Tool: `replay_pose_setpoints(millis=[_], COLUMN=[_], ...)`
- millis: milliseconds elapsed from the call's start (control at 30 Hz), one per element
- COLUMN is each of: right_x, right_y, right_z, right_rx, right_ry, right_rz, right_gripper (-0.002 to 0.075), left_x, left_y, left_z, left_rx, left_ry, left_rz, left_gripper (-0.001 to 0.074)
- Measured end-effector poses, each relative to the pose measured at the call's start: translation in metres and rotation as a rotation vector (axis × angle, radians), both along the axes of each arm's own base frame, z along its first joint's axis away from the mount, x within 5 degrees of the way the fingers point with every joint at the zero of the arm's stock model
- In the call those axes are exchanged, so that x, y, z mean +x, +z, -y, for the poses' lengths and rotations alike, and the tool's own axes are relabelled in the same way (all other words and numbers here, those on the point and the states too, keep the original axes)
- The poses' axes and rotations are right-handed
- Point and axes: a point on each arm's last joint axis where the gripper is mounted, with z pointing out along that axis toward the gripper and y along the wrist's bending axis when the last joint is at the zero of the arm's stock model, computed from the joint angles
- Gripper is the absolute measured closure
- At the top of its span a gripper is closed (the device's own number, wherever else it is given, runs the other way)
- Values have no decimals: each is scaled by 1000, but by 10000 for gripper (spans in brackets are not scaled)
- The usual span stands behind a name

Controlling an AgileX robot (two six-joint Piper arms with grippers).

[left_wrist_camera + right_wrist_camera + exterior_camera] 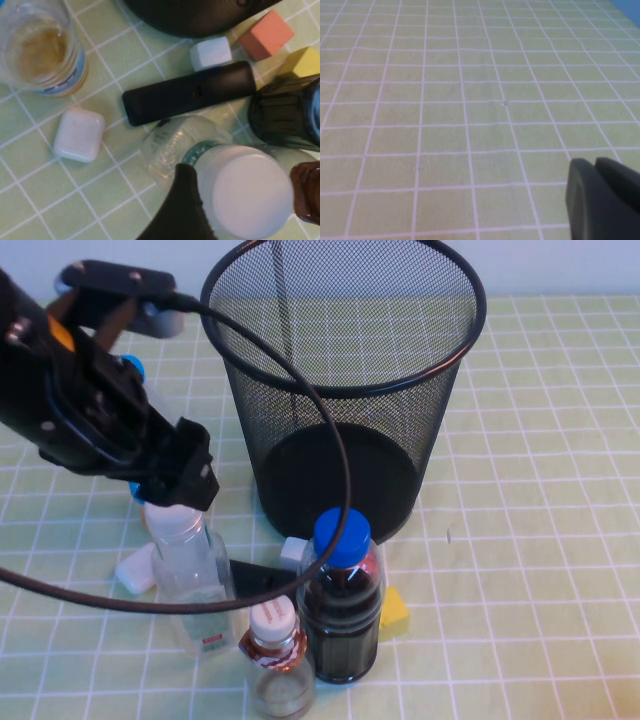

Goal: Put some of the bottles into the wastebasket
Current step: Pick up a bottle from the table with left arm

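Observation:
The taller clear bottle [192, 560] stands upright left of the wastebasket [340, 390]; its white cap [250, 195] fills the corner of the left wrist view. My left gripper [180, 492] hovers right over that cap, open, with one finger [181, 205] beside the neck and the other out of frame. The short bottle with the brown neck wrap [275, 650] stands just in front, its wrap visible in the left wrist view [307, 192]. My right gripper [600, 172] is shut and empty over bare cloth, out of the high view.
A blue-capped bottle of dark liquid [342, 600] stands before the basket. A slim blue-labelled bottle [40, 47], a black bar [190, 92], a white case [79, 134], a white cube [210, 53], a yellow block [393, 610] and an orange block [265, 35] lie nearby.

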Motion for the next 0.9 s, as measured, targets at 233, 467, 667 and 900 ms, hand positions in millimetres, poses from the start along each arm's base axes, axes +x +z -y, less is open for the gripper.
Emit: replay_pose_setpoints(millis=[233,467,667,900], right_x=[0,0,0,0], right_y=[0,0,0,0], right_z=[0,0,0,0], right_rx=[0,0,0,0], right_ry=[0,0,0,0], right_rz=[0,0,0,0], right_gripper=[734,734,734,734], left_x=[7,12,14,14], left_y=[-13,-20,-22,-21], left_z=[10,12,13,13], left_rx=[65,83,86,84], left_ry=[7,9,17,19], left_rz=[-20,-36,-44,-42], left_gripper=[201,202,330,400])
